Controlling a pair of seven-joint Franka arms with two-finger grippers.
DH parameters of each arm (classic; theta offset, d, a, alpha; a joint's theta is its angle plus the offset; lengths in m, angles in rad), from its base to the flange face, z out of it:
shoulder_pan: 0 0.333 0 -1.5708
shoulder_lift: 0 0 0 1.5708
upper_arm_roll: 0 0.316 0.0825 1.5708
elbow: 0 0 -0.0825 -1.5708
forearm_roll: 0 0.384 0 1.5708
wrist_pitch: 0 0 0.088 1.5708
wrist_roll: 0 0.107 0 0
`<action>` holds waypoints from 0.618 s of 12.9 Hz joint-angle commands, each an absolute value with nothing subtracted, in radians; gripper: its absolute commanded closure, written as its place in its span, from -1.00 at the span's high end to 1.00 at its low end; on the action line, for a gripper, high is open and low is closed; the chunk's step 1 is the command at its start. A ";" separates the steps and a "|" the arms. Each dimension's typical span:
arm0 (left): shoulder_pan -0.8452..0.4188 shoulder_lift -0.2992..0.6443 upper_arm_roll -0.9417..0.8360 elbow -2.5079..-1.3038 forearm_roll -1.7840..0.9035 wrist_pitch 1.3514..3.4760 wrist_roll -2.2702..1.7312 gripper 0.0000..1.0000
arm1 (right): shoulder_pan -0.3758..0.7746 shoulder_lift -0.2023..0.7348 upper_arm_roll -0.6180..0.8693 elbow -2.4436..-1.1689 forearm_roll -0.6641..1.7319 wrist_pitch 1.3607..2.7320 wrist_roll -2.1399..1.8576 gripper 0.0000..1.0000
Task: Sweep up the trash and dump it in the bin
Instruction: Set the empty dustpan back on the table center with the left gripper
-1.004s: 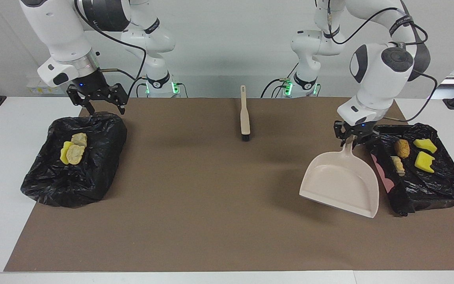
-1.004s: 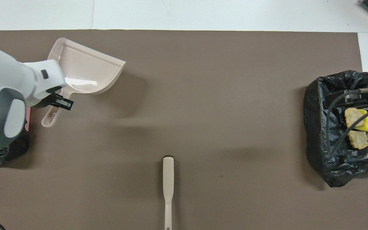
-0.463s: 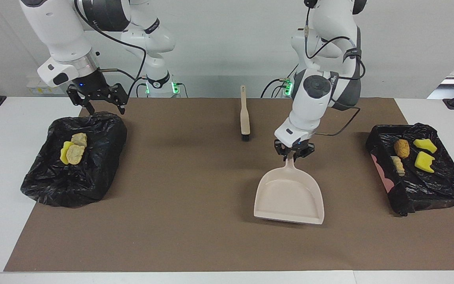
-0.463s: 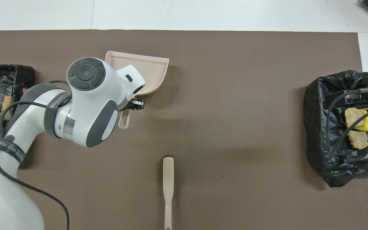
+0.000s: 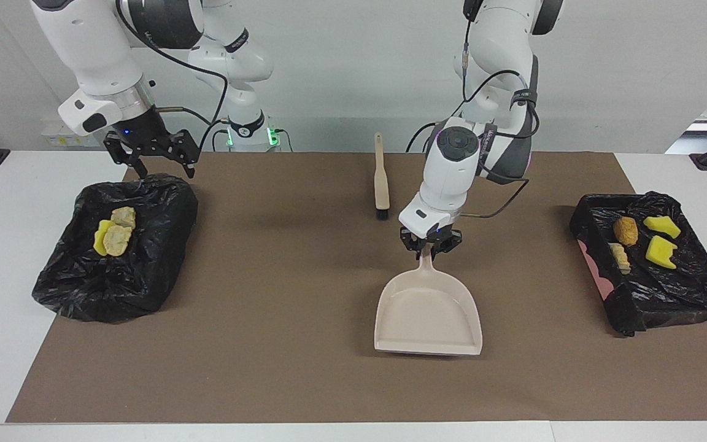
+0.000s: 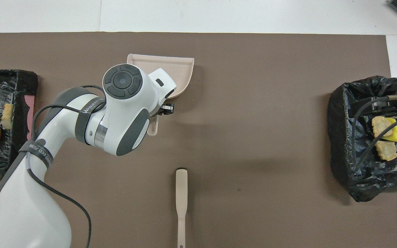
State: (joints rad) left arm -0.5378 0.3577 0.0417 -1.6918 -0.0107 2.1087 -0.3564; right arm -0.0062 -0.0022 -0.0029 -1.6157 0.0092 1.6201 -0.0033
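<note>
My left gripper (image 5: 430, 244) is shut on the handle of the beige dustpan (image 5: 428, 313), which sits empty and low over the middle of the brown mat; the left arm covers part of the dustpan (image 6: 179, 67) in the overhead view. Several trash pieces lie in the black-lined bin (image 5: 666, 291) at the left arm's end: a brown roll (image 5: 625, 230), yellow foam chunks (image 5: 660, 252) and a pale lump (image 5: 619, 256). The black-bagged bin (image 5: 117, 276) at the right arm's end holds three trash pieces (image 5: 114, 236). My right gripper (image 5: 151, 161) waits open over that bin's edge.
A beige hand brush (image 5: 381, 184) lies on the brown mat (image 5: 267, 344) near the robots' end, handle toward them, also visible as the brush (image 6: 181, 203) in the overhead view. White table borders the mat on all sides but the robots' end.
The left arm has carried the dustpan from beside the bin at its own end to the middle of the mat. The right arm has not moved.
</note>
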 commanded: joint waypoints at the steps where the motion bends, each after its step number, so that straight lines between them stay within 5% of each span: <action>1: -0.555 0.376 0.063 -1.664 -0.047 2.131 -0.365 -1.00 | -0.014 -0.012 0.002 -1.620 0.012 1.612 -0.026 1.00; 8: -0.586 0.376 0.061 -1.689 -0.078 2.177 -0.362 -1.00 | -0.014 -0.012 0.002 -1.620 0.012 1.612 -0.026 1.00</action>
